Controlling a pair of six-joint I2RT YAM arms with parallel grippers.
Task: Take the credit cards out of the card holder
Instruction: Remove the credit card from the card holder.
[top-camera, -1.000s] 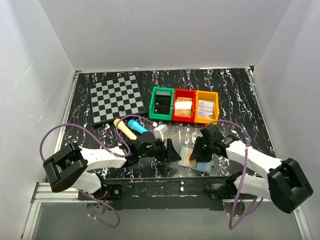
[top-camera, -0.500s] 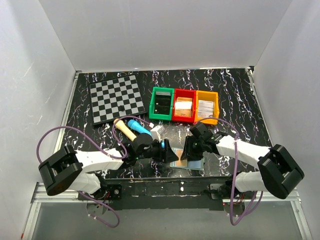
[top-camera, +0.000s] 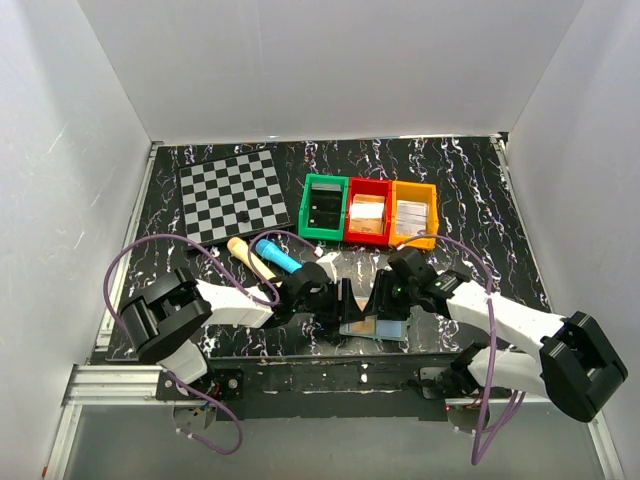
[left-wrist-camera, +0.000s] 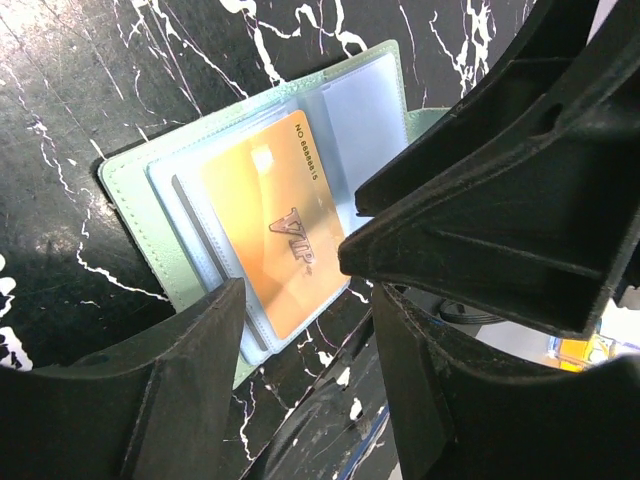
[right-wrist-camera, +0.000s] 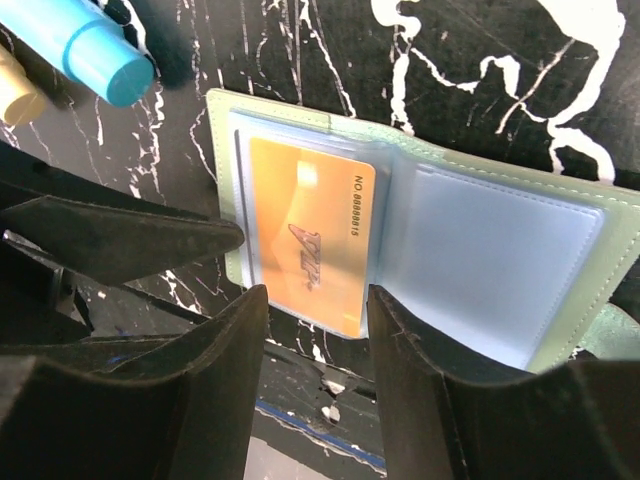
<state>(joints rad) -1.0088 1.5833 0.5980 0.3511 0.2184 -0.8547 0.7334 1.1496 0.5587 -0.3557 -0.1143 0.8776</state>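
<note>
I now have both jaws, wide and empty, converged over the open card holder (top-camera: 388, 328) lower centre, credit card (right-wrist-camera: 308, 235) still sleeved.

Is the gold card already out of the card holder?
No, the gold VIP card lies inside a clear pocket of the open card holder, as the right wrist view shows.

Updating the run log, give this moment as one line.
card holder open flat | gold card in sleeve | left gripper open | right gripper open
</note>
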